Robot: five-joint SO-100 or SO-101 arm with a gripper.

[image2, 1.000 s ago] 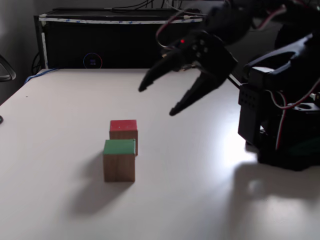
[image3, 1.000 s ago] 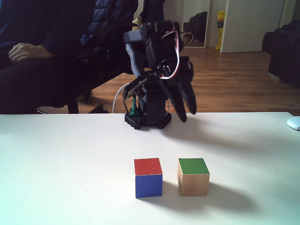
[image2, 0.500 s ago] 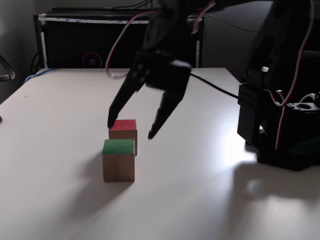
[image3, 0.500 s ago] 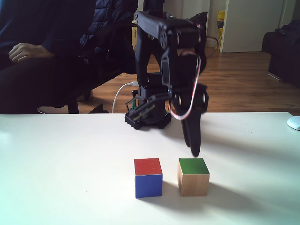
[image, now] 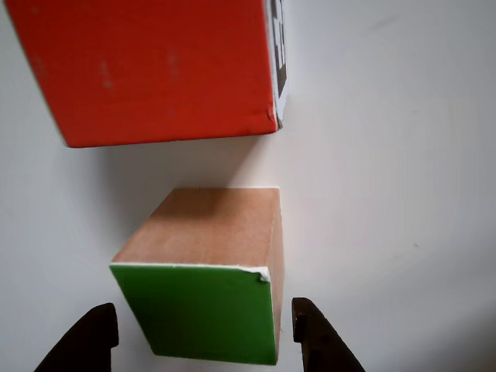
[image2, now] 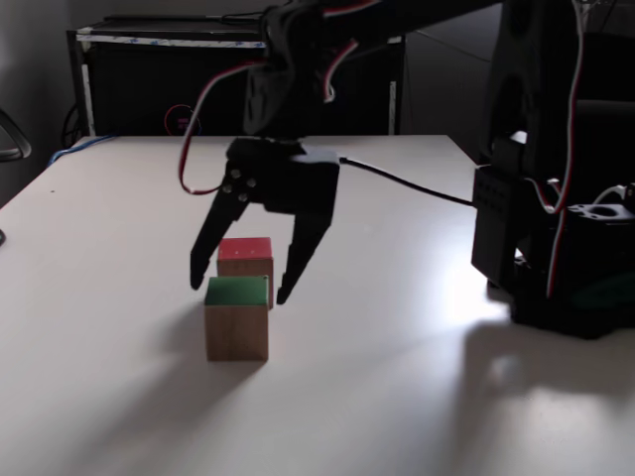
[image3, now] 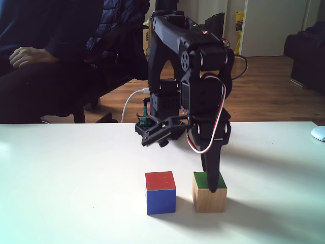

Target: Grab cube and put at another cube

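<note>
The gripper (image2: 236, 292) hangs low over the white table (image2: 397, 377), jaws spread wide & pointing down, one black finger on each side of the wooden cube (image2: 236, 317) — nothing clamped; the tips sit about level w/ the cube's green top, a gap on both sides in a fixed view. In the other view the gripper (image: 205, 332) shows as two dark fingertips (image: 99, 327) at the bottom edge, left & right of the cube (image: 208, 271); green face toward the camera, brown wood face above it, thin white edges; neither tip touches it.

The red cube (image2: 245, 259) w/ marker faces stands just behind the wooden one in a fixed view, very close; whether they touch I can't tell from there. In the other view the red cube (image: 151, 70) sits above the wooden one w/ a strip of bare table between — so apart; a black-and-white marker face peeks at its right edge. From the front fixed view the gripper (image3: 212, 178) comes down over the wooden cube (image3: 208, 192), near finger crossing its green top; the red-topped cube (image3: 160, 192) sits to its left, blue face forward, a small gap between them.

Arm base (image3: 160, 114) at the table's far edge; a seated person's hand (image3: 25, 55) rests at upper left.
</note>
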